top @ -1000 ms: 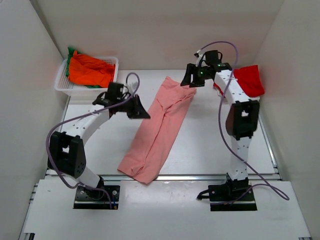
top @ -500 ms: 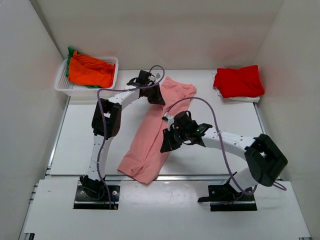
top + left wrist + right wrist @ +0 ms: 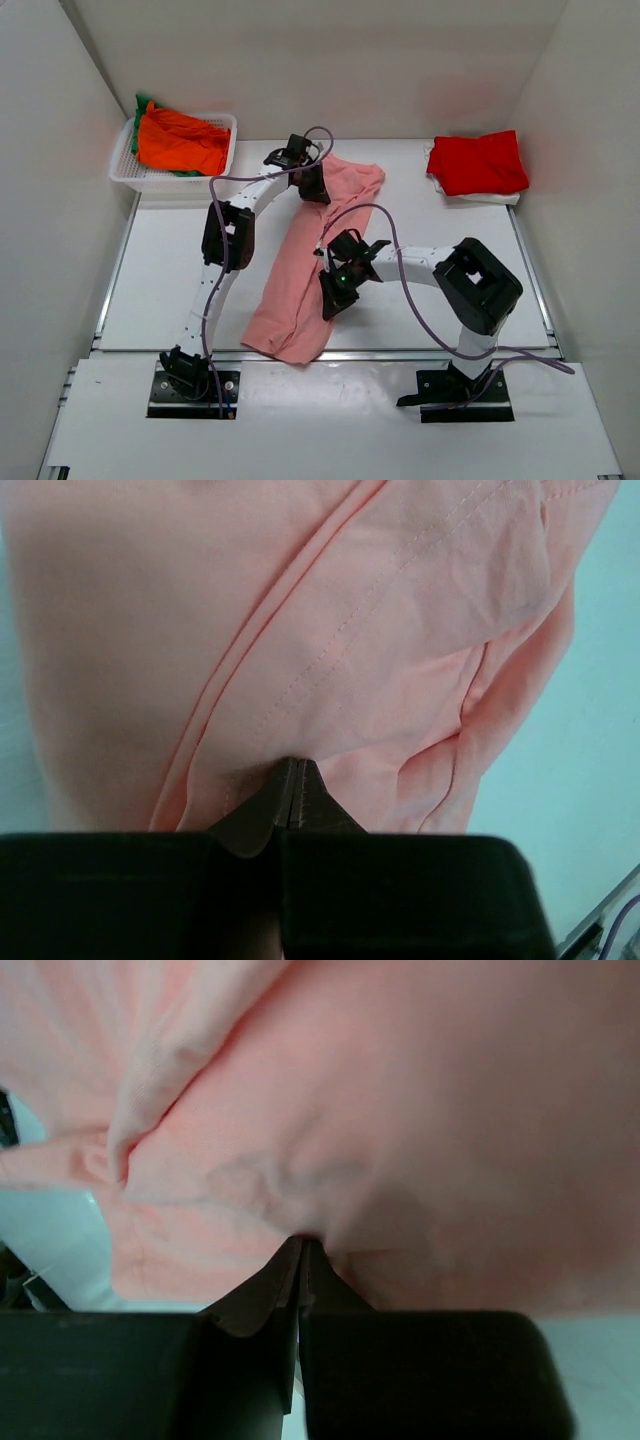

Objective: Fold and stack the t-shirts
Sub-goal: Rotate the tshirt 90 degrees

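Observation:
A long salmon-pink t-shirt (image 3: 320, 250) lies folded into a narrow strip across the middle of the table. My left gripper (image 3: 313, 188) is at its far left edge, shut with a pinch of the pink fabric (image 3: 330, 630) at its tips (image 3: 290, 767). My right gripper (image 3: 328, 305) is at the strip's right edge lower down, also shut on pink cloth (image 3: 400, 1110) at its tips (image 3: 303, 1245). A bright red t-shirt (image 3: 478, 162) lies folded at the back right. Orange (image 3: 180, 143) and green (image 3: 141, 106) t-shirts are heaped in the basket.
The white latticed basket (image 3: 122, 172) stands at the back left corner. A white cloth (image 3: 492, 198) peeks out under the red shirt. White walls close in the table on three sides, and a metal rail (image 3: 420, 353) runs along the near edge.
Both arms swung in onto the pink shirt. The left gripper went from the strip's left side to its far left edge. The right gripper came from the far end to the right edge and shut.

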